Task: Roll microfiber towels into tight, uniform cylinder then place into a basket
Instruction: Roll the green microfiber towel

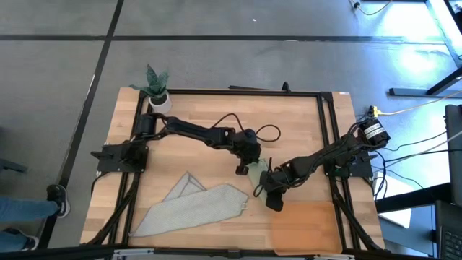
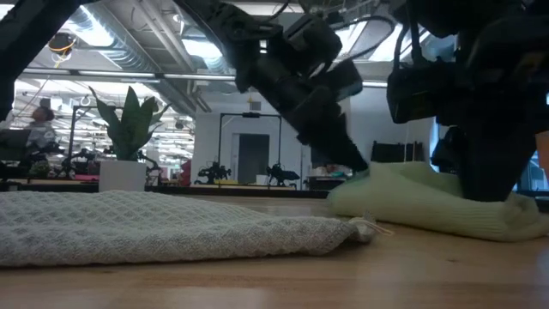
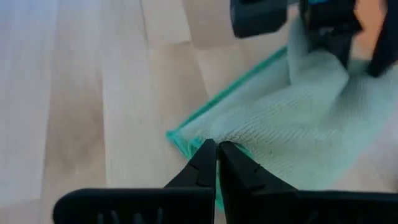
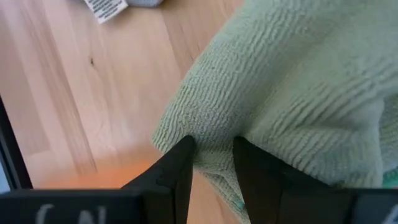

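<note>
Near the middle of the desk (image 1: pixel 303 130) lies the green towel (image 1: pixel 257 173), bunched in a small heap. The grey towel (image 1: pixel 195 206) lies flat just beside it, on the side away from the basket (image 1: pixel 307 227). The basket sits close to the green towel on its other side and has nothing in it.

The green towel looks soft, light and floppy. It will sag and come loose if let go, so I think the best hold is on an edge or a corner, with the cloth kept tight while rolling.

The right pincer (image 4: pixel 211 168) is clamped on a thick fold of the green towel. The left pincer (image 3: pixel 216 163) has its tips pressed together, right at the towel's teal-edged corner; it seems to pinch the edge there, but I cannot be sure.

The high view shows both towels, the basket and a plant (image 1: pixel 155 87) far off at the desk's corner. It hides the pinching. The wrist views show the cloth's ribbed weave and where the tips bite. The low view shows how puffy the green heap (image 2: pixel 429 206) is.
</note>
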